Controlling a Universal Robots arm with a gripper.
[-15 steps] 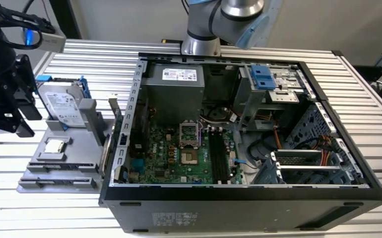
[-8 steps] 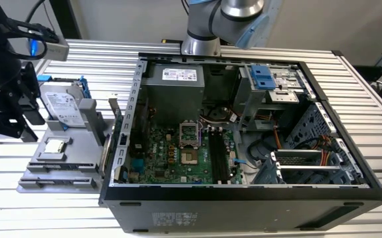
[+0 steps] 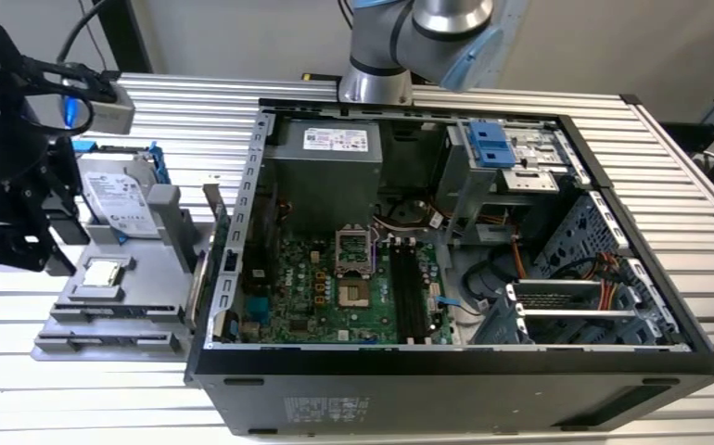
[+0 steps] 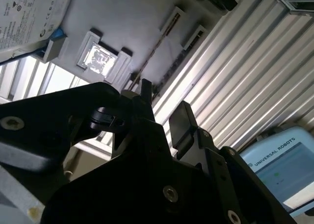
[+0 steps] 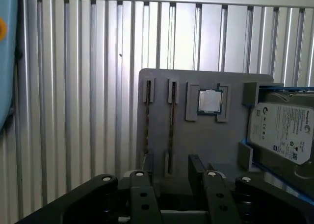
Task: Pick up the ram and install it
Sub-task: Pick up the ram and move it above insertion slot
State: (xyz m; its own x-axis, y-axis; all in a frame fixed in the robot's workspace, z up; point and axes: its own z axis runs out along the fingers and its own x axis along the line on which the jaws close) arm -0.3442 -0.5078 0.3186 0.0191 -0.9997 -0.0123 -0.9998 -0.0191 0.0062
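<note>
First wrist view: the gripper (image 5: 171, 171) hangs with fingers spread and empty above the grey holder (image 5: 206, 145). The ram (image 5: 171, 121) stands on edge in its slot, in line with the gap, seemingly racked this way so the fingers can close on its flat faces. The open computer case (image 3: 456, 389) sits beside the holder, motherboard facing up.

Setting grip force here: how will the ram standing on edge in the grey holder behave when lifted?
The ram looks thin and flat, so probably light and stiff. Seated on edge in the grey holder's slot, it may bind if lifted crooked.
</note>
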